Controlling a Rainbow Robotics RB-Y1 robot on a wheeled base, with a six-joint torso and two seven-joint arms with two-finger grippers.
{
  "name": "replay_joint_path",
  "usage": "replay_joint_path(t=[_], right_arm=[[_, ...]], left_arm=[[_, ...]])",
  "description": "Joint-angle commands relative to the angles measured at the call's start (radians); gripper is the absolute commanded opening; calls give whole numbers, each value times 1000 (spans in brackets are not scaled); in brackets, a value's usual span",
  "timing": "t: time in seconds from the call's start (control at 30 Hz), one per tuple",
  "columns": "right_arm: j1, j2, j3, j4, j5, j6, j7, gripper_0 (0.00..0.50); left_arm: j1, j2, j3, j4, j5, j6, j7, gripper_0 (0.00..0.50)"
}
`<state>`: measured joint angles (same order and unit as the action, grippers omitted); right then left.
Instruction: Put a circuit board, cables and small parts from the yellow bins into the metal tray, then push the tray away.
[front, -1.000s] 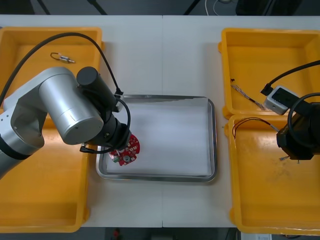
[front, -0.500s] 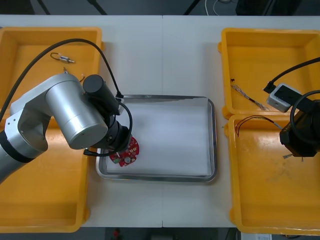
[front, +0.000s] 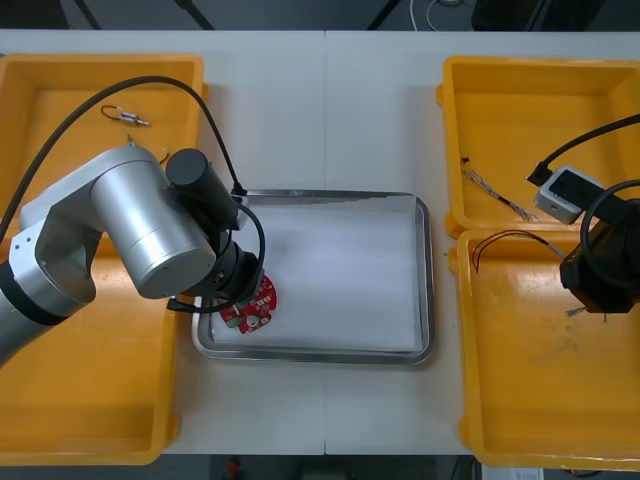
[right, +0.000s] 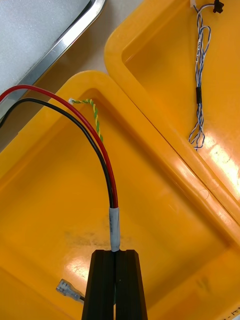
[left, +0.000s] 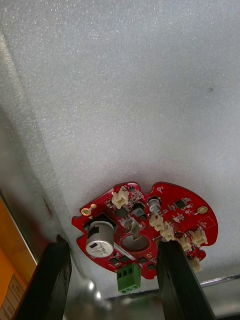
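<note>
A round red circuit board (left: 145, 225) lies flat on the white lining near the left front corner of the metal tray (front: 425, 280). My left gripper (left: 112, 245) stands open over the board, neither finger touching it. From the front, the left arm covers the gripper and the board (front: 255, 308) peeks out beside the wrist. Over the near right yellow bin (front: 540, 400), my right gripper (right: 116, 255) is shut on the grey sleeve of a red and black cable (right: 100, 150). That cable (front: 500, 240) arcs toward the tray.
A twisted blue and white cable (right: 200, 90) lies in the far right bin (front: 530, 110). A small metal part (front: 125, 115) rests in the far left bin. A metal end of the held cable hangs beside the right fingers. A yellow-green twisted wire (right: 92, 112) hangs over the bin rim.
The left gripper's fingers have parted and let go of the circuit board, which now rests on the tray lining. The left arm shifted slightly. The right gripper stays shut on the cable.
</note>
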<state>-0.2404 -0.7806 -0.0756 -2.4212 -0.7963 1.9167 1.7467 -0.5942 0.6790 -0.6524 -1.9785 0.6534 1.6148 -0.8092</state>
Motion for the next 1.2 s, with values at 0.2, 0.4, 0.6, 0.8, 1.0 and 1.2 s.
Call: replay_joint_path(t=[0.2,0.4,0.6,0.8,1.0,1.2], right_arm=[[-57,-40,10,-4,-40,3,-13,0],[-134,-62,43,-4,-120,3,-23,0],[-263,-65,168,-7,-132,3,-36,0],[-421,-46,347,-6,-121,3,-49,0],[-537,12,524,-6,-72,3,-53,0],[-560,73,654,37,-11,3,-39,0]], left_arm=[[-62,-16,106,-143,92,157,120,500],[-116,-15,214,-172,155,281,116,500],[-184,24,318,-157,212,305,111,500],[-226,82,399,-71,272,305,79,500],[-289,143,431,76,281,305,-10,500],[-348,174,467,267,272,305,-47,500]])
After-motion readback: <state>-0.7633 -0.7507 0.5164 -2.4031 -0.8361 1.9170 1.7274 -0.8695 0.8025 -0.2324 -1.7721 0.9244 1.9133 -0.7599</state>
